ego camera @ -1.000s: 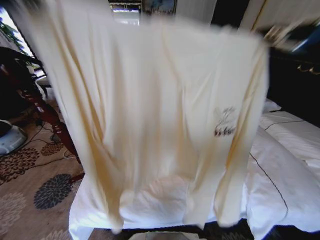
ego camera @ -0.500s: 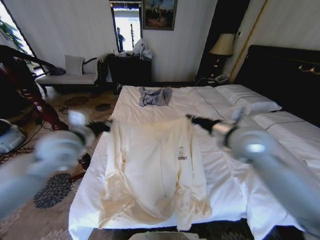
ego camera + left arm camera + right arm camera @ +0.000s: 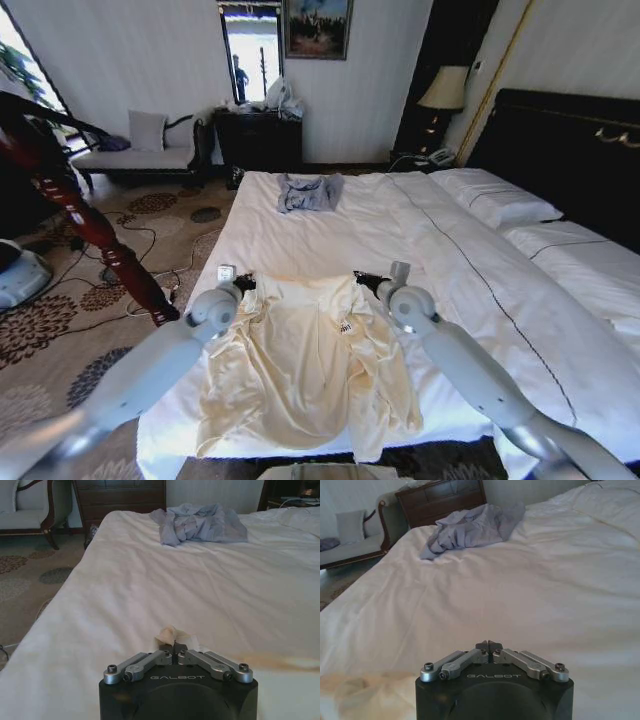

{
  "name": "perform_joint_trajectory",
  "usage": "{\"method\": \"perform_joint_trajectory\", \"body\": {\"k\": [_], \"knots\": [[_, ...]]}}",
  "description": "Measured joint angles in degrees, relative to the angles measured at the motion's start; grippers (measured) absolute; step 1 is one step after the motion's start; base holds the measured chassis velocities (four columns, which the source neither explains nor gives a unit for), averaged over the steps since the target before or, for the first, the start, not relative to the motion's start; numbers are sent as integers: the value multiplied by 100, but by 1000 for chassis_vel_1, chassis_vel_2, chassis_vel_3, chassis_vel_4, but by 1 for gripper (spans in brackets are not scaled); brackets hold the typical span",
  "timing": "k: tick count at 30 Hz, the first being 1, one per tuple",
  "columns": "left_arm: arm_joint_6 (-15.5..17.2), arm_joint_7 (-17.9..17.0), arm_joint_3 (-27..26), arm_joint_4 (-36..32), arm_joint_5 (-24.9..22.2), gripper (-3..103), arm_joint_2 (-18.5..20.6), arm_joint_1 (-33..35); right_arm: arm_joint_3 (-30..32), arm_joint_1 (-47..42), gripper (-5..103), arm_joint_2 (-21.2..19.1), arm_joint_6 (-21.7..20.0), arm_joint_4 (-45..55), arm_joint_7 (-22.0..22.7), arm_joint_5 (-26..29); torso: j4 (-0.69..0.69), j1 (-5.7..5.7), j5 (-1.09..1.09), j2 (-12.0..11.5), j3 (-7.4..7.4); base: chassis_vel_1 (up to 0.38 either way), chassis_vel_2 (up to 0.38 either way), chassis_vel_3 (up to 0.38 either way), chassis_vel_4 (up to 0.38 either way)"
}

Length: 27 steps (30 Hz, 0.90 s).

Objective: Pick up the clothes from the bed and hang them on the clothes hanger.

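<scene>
Half a second ago both arms were raised above the bed and blurred; now they reach low over the mattress, and the clothes [image 3: 310, 365] lie flatter, the collar end drawn up between the two claws.

From the head view, the cream garment is spread on the near part of the bed [image 3: 300, 225], its hem reaching the foot edge. The left claw [image 3: 243, 283] sits at the garment's upper left corner and the right claw [image 3: 366, 281] at its upper right corner, each touching the fabric. A small grey-blue garment [image 3: 309, 192] lies farther up the bed, well apart from the cream one. A dark-red wooden post [image 3: 95, 228] slants beside the bed on the robot's left.

From the left wrist view, the left claw [image 3: 174, 645] is clenched on a small tuft of cream fabric that bunches up just past its fingertips [image 3: 167, 650]. The grey-blue garment [image 3: 200, 524] lies far off on the white sheet.

From the right wrist view, the right claw [image 3: 489, 645] has its fingertips pressed together; whether they pinch any fabric, I cannot tell. Cream cloth [image 3: 355, 692] shows beside the claw's body.
</scene>
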Motion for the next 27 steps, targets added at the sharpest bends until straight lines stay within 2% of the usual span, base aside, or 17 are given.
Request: {"method": "perform_joint_trajectory", "body": {"k": [3,4,6,9,12,16,20,25,27], "knots": [[-76,124,50,336,208,0,-187,-171,-73,189,0,208,33,-317,24,-30,-2,0,0,0,0,0,0,0,0],[-134,200,73,534,332,0,-281,-282,-87,316,0,389,45,-508,123,47,-2,1,0,0,0,0,0,0,0],[-245,309,79,977,476,0,-488,-537,-89,542,0,664,71,-894,240,154,4,1,1,0,1,0,0,0,0],[-290,338,69,1176,514,0,-578,-640,-141,628,0,699,145,-1125,145,-59,5,1,-2,0,0,0,0,0,0],[-384,485,166,1669,639,0,-794,-902,-230,797,0,800,295,-1650,-16,-383,-5,0,1,1,0,0,0,0,0],[-430,510,231,2170,783,0,-1016,-1067,-238,982,0,972,403,-2143,-155,-530,-2,1,-1,0,1,0,0,0,0],[-431,546,295,2374,828,0,-1082,-1123,-282,1177,0,1148,466,-2537,-252,-625,2,1,0,0,0,0,0,0,0],[-496,602,321,2549,910,0,-1103,-1116,-311,1356,0,1334,532,-2930,-321,-696,0,1,0,0,0,0,0,0,0],[-513,606,228,2555,908,4,-1082,-1046,-315,1386,0,1383,548,-3015,-323,-712,0,1,-1,0,0,0,0,0,0]]}}
